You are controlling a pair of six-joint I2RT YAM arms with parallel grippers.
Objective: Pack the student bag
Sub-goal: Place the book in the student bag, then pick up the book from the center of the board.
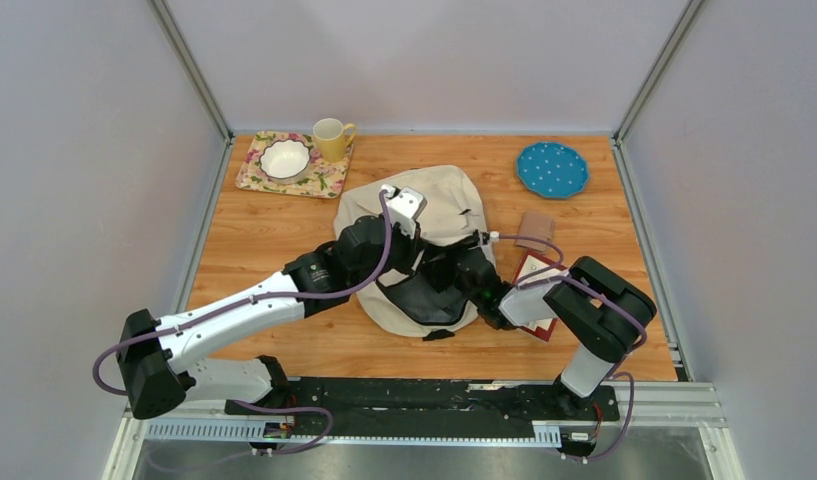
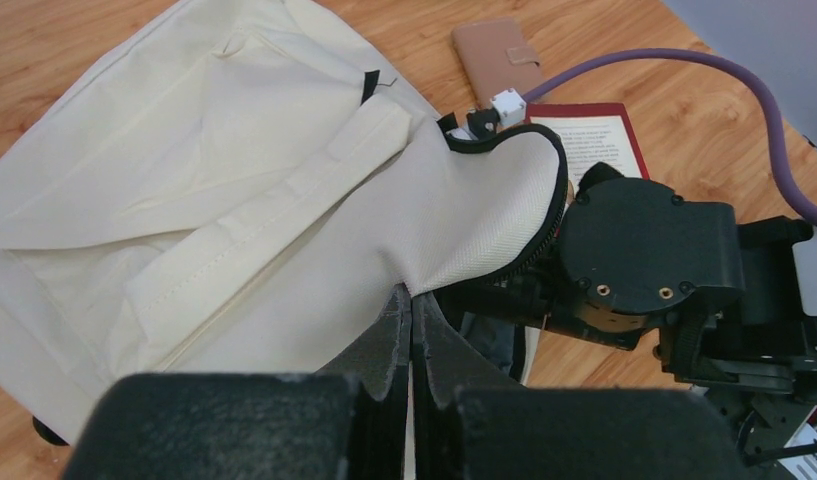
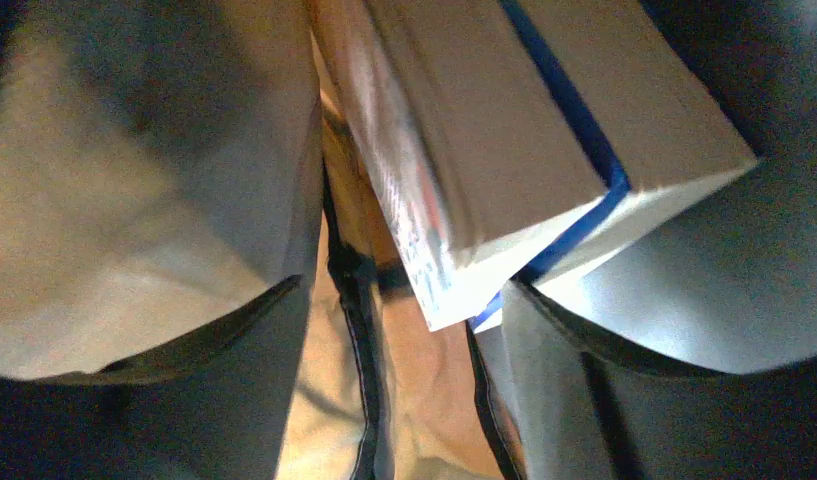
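The wooden tabletop (image 1: 264, 230) stands between grey walls. At the far left lies a mat (image 1: 324, 180) with a bowl (image 1: 285, 158) on it and a mug (image 1: 331, 139) at its corner. The bag (image 1: 444, 200) lies in the middle. The left pincer (image 2: 412, 300) is closed tight on the cloth at the edge of the bag's mouth and holds it raised. The right pincer (image 3: 404, 300) is inside this mouth with its fingers apart, and a book (image 3: 504, 110) corner is between them, not clamped. To the right lie a wallet (image 1: 535, 229), a red book (image 1: 537, 268) and a plate (image 1: 552, 169).

Book (image 2: 589, 135) lies right of bag (image 1: 439, 205) (wallet (image 1: 535, 228) behind).
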